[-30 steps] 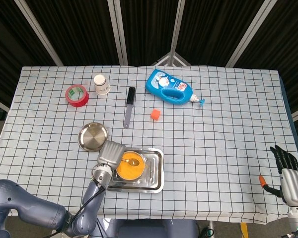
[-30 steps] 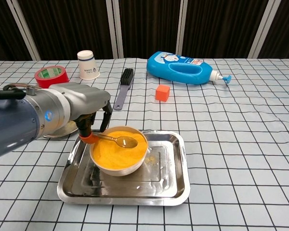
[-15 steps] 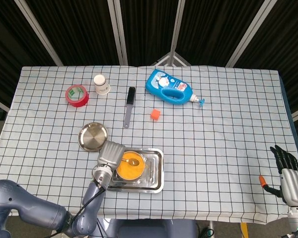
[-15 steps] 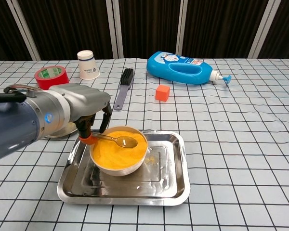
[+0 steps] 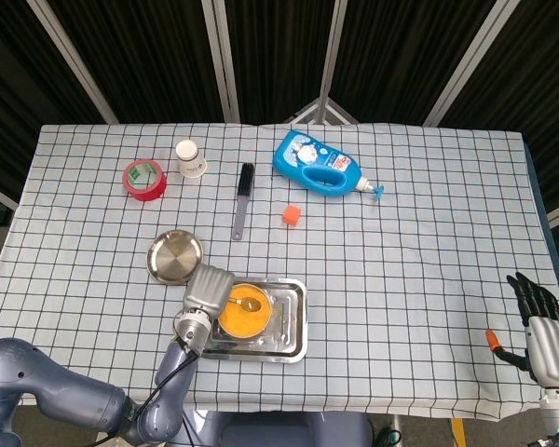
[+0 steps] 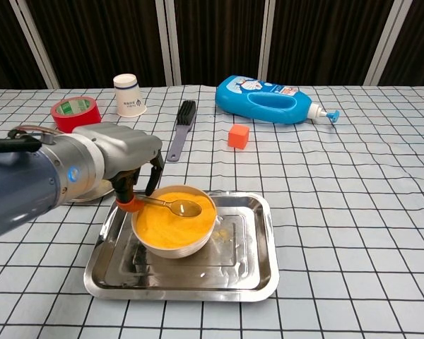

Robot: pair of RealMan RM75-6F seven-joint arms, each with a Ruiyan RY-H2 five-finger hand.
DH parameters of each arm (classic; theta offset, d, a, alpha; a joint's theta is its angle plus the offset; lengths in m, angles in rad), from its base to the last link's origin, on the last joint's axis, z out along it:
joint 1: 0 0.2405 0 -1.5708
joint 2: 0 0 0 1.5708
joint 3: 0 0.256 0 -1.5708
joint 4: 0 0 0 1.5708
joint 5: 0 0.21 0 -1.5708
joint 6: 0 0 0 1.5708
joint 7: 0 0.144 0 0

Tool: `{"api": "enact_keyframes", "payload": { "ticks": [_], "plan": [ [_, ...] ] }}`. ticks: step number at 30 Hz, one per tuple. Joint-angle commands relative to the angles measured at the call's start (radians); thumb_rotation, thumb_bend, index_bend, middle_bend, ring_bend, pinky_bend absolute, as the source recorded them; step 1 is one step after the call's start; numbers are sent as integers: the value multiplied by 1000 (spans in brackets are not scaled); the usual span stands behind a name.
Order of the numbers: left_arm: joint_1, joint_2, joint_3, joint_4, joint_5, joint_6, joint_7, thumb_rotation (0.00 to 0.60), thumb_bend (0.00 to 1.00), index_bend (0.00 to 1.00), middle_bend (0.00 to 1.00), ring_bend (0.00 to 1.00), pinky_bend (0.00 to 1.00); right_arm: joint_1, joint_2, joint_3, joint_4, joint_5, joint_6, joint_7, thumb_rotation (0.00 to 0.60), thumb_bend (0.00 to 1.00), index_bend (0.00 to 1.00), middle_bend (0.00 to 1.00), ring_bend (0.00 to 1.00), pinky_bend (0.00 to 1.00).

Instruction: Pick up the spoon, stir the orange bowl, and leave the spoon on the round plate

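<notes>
Directly in front of you, the table (image 6: 353, 212) is covered with a white cloth printed with a dark grid; dark curtains with pale vertical bars close off the room behind it.

Your left hand (image 6: 124, 159) is at the near left, beside the steel tray (image 6: 251, 275). Its fingers (image 6: 125, 189) point down and pinch the handle of the spoon (image 6: 171, 205). The spoon lies nearly level, its bowl end resting on the orange contents. Your right hand (image 5: 540, 328) hangs off the near right edge of the table, well apart from every object, fingers spread and holding nothing.

The tray holds the orange bowl (image 6: 174, 220), which is filled close to the rim with an orange substance. The bowl sits toward the tray's left side. Just beyond the tray's left corner is the round plate (image 5: 175, 257), bare metal.

Farther back, note the orange cube (image 6: 238, 135) and the black brush (image 6: 181, 128) lying lengthwise. At the far left are the red tape roll (image 6: 75, 112) and an upturned paper cup (image 6: 129, 95). The blue bottle (image 6: 268, 99) lies on its side at far centre.
</notes>
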Motion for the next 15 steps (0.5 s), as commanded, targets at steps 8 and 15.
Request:
{"api": "enact_keyframes", "payload": {
  "ticks": [8,15],
  "plan": [
    [1,-5,-2,3,1,-4,-2,600,529,562,1000,1000,1000,-1,0,0,0,0,2,1,600,394,0,0,0,0],
    [4,-8,-2,5,15,-3,-9,600,534,560,1000,1000,1000,-1,0,1,1,1,1,2,600,393,0,0,0,0]
  ]
}}
